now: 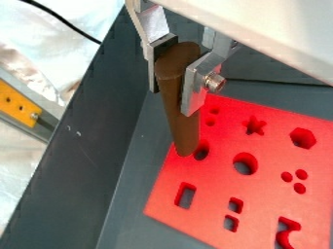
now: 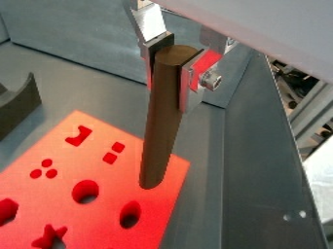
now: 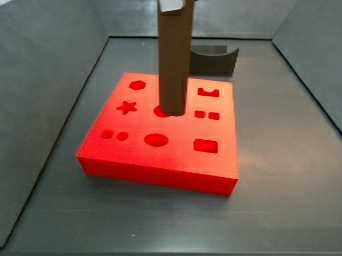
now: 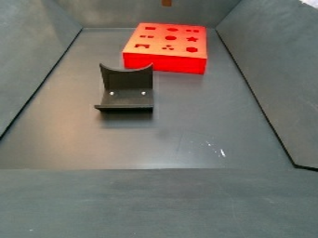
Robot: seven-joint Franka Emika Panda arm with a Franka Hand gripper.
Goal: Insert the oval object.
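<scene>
Dark grey floor (image 4: 174,130) of the walled work area carries everything. Red block (image 3: 167,140) lies flat on it near the back, faces of its shaped holes up so a peg can enter from above. Dark grey U-shaped holder (image 4: 125,90) stands close to the block in a side view, empty, open side up; it is not involved in this step. Gripper (image 1: 180,60) is above the block, fingers (image 1: 197,76) clamped on the upper end of the oval object (image 2: 163,112), one silver plate on each flat side, which keeps the peg upright and leaves its lower length free. The peg hangs vertical, tip still in the air above the block; in a side view the tip is clear of the block's top. The tip is neither in nor touching yet. Judgement: approach stage, tip still to be brought over the oval hole before a straight descent; any tilt could jam.
</scene>
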